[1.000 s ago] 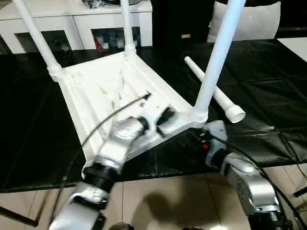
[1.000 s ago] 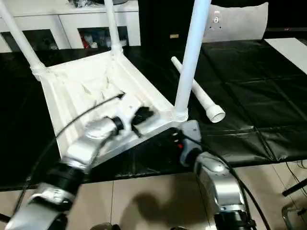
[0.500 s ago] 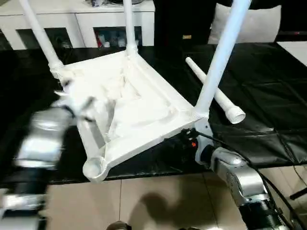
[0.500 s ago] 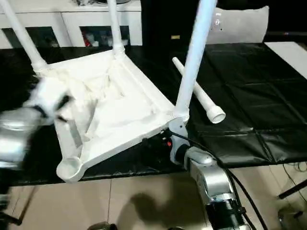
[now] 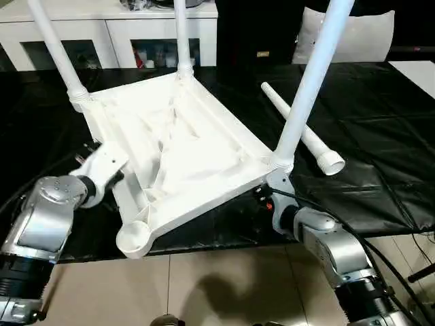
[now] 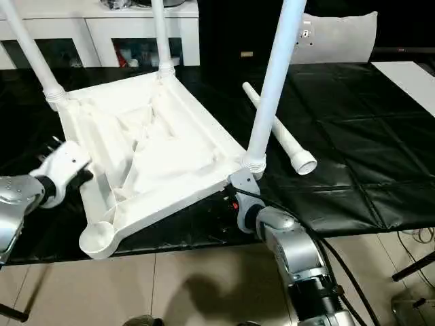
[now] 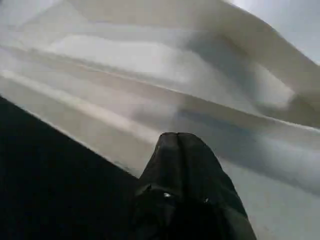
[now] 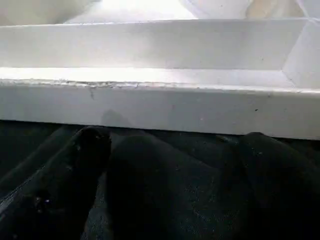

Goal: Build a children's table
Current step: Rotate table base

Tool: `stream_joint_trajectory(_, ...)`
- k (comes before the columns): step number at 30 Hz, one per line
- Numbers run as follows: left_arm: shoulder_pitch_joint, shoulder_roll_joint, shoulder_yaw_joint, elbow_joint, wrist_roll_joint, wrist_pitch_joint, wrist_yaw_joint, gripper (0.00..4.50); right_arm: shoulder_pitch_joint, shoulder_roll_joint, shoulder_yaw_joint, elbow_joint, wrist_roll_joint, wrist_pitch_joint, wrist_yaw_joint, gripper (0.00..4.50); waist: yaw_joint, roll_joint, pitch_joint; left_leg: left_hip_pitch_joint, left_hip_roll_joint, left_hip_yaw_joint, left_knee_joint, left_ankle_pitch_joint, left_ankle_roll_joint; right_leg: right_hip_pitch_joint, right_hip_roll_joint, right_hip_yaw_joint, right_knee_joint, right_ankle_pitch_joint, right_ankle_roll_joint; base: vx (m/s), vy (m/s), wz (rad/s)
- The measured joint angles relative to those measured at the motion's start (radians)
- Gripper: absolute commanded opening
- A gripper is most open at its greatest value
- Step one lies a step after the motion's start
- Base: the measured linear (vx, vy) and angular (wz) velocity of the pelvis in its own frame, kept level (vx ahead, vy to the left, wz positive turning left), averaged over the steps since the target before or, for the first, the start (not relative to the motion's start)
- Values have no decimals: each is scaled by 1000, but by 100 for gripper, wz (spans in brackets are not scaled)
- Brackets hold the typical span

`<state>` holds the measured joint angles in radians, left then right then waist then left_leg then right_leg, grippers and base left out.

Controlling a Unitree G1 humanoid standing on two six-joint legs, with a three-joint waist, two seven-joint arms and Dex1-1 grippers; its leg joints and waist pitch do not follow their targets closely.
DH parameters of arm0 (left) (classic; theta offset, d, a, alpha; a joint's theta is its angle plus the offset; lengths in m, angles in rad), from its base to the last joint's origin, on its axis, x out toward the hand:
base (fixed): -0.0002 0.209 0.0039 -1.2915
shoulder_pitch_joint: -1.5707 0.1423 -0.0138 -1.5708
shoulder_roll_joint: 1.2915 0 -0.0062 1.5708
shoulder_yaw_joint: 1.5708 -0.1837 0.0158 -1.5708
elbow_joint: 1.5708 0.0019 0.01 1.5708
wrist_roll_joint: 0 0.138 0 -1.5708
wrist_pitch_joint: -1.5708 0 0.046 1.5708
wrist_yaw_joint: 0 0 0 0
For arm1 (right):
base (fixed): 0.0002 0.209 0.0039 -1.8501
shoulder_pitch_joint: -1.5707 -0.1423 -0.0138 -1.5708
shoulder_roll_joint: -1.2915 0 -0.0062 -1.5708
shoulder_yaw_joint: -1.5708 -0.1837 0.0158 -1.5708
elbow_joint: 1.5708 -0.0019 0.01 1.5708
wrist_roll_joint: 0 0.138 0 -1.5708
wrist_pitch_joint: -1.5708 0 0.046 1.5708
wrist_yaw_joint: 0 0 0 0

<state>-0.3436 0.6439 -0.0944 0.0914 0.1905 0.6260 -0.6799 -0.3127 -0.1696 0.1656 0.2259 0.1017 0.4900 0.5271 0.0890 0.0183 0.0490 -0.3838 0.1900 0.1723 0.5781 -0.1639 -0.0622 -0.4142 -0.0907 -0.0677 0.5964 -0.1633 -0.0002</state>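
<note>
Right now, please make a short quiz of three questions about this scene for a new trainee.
1. How many legs stand fitted in the upside-down tabletop?
2. True or false: the loose leg lies on the black mat.
3. Which gripper has open fingers: A left gripper, B right gripper?

Key: 1. Three; the near socket is empty. 2. True. 3. B.

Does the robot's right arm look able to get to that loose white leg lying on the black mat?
Probably yes. The loose leg lies on the black mat off to the right end effector's side, with nothing between them except the standing leg just beside it. The end effector is open and empty.
</note>
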Motion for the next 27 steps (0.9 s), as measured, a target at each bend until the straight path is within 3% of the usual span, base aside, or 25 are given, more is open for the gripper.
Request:
stream_joint_trajectory(4,26,80,-67,-48,-10,-25,-135,3,-26,12,0,52,-3,-25,-11,450,-3,0,0,2,0,0,0,0,0,0,0,0,0,1,-1,0,0,0)
stream_joint_trajectory(9,35,172,-150,-90,-60,-133,-351,3,-97,25,-1,160,-19,-59,-21,450,-5,0,0,5,0,0,0,1,-1,1,1,1,0,2,-2,0,0,0)
stream_joint_trajectory(17,23,179,-198,-113,-131,-197,-533,3,-171,12,-8,291,-34,-115,-19,450,-21,0,0,13,0,1,0,1,-2,6,1,2,1,2,-3,0,0,0)
stream_joint_trajectory(24,-23,39,-258,-97,-188,-226,-578,3,-247,-4,-50,391,-57,-161,-62,450,-32,1,1,13,1,2,-1,0,-4,6,2,2,1,4,-6,0,0,0)
stream_joint_trajectory(27,-81,-74,-278,17,-164,-284,-510,3,-262,1,-94,431,-36,-172,-70,450,-27,3,2,13,1,2,0,0,-4,6,2,2,3,4,-6,0,0,0)
